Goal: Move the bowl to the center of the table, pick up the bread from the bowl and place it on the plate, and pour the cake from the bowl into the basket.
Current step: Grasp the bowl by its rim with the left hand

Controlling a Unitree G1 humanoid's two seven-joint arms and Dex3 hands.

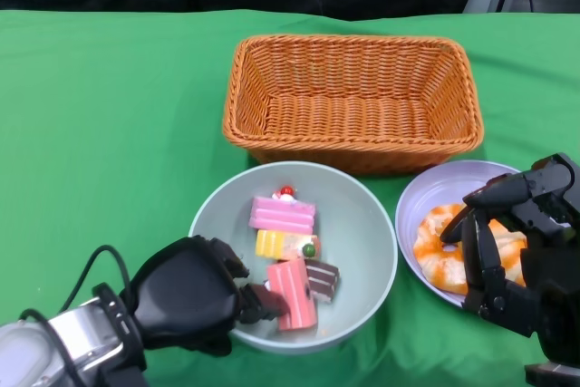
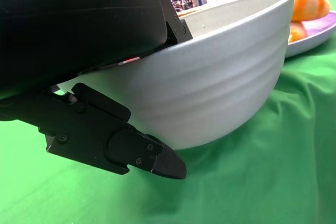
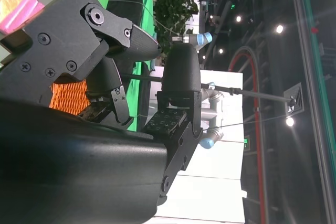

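Left hand [image 1: 190, 295] is open around the near-left rim of the bowl [image 1: 362, 224]: fingers hooked over the edge inside, thumb side under the outer wall, as the left wrist view shows w/ a black finger [image 2: 142, 153] lying along the bowl's underside. Bowl sits on the green table [image 1: 109, 115], just ahead and to the right of that hand, roughly mid-table, right in front of the basket [image 1: 353, 88]. Inside it, just past the fingertips: several cake pieces [image 1: 292, 256], pink, yellow and brown, piled together. No bread left in the bowl as far as I can see.

Right hand [image 1: 517, 242] hovers over the plate [image 1: 426, 197], fingers nearly closed and holding nothing; the bread [image 1: 444, 251], orange-glazed, lies on the plate directly under and beside those fingers. Can't tell if a fingertip touches it. Right wrist view shows mostly the hand's own black shell, fingers slightly apart, nothing between them.

Judgement: bowl move and bread step look done; step in hand is the pour. Next move prob. calls for closing the left hand on the rim, lifting the bowl by it, carrying it forward over the basket, which is just beyond the bowl from the left hand, then tipping the far edge down so the cake slides out. Grip will be one-sided, so bowl may tilt or slip on lift. Right hand should clear away from the plate first.
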